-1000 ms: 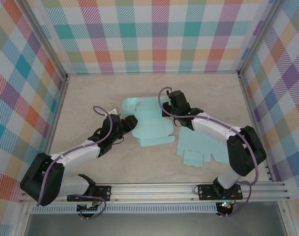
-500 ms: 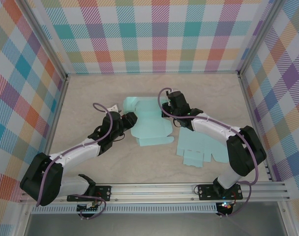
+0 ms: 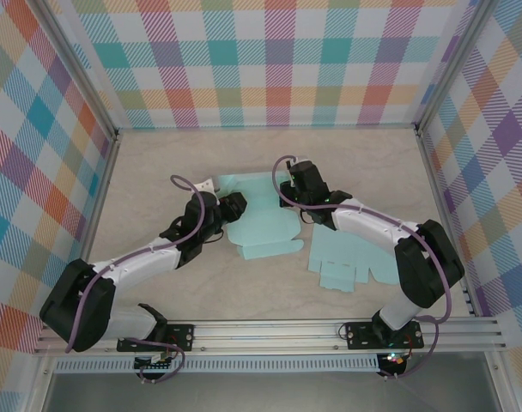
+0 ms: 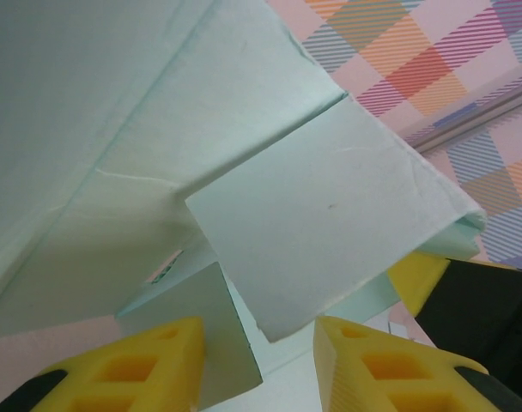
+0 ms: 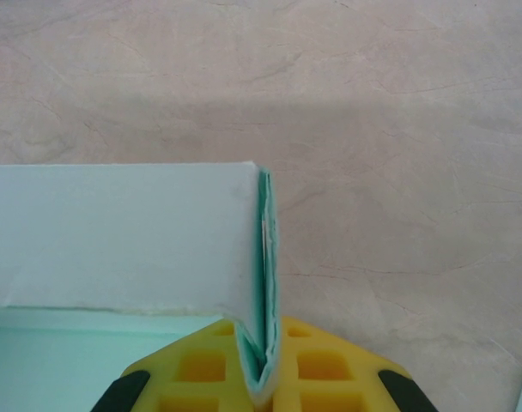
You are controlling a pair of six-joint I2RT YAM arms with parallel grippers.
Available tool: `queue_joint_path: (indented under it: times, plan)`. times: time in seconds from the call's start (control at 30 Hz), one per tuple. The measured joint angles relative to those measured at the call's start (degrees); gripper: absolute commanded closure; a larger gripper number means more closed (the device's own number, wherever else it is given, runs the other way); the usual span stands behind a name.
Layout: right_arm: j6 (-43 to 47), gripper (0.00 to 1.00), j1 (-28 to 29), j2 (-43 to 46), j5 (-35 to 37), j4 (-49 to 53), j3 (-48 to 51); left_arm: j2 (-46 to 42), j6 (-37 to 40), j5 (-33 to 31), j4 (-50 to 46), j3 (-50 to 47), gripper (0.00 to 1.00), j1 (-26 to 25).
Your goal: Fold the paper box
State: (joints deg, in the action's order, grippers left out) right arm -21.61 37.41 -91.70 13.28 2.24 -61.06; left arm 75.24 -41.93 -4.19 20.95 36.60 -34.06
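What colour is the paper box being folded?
The flat paper box is pale teal, clearest in the top external view.

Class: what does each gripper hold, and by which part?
Right gripper: paper box, by a doubled-over flap's edge. Left gripper: nothing; fingers open around another flap.

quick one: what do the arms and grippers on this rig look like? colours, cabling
Left arm and right arm: white link shells, black joints, a purple cable looped along each. Black base plates on an aluminium rail. Left gripper and right gripper: black bodies, yellow finger pads with rectangular recesses.
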Motion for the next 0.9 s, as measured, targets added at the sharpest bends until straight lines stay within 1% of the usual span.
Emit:
queue_joint_path:
  times: [0.2,0.37,0.47,0.7,0.8,0.9]
  plan:
    - [0.0,1.00,0.2,0.0,0.5,0.5,0.0,3.5,0.5,0.4,0.3,0.9,0.61,0.0]
    - [-0.2,1.00,0.2,-0.4,1.3,0.5,0.0,1.6,2.5,1.9,-0.3,0.9,0.57,0.0]
    - [-0.5,1.00,0.3,-0.4,1.4,0.4,0.3,-3.3,4.1,2.8,-2.3,0.8,0.57,0.0]
    - [-1.1,1.00,0.5,-0.4,2.1,0.4,0.4,-20.7,7.9,3.0,-7.6,0.4,0.56,0.0]
    - [-1.6,1.00,0.5,-0.4,2.1,0.4,0.4,-27.2,9.9,0.0,-12.4,0.3,0.60,0.0]
    - [-1.6,1.00,0.5,-0.4,1.4,0.4,0.4,-31.8,11.8,-6.3,-18.0,0.3,0.63,0.0]
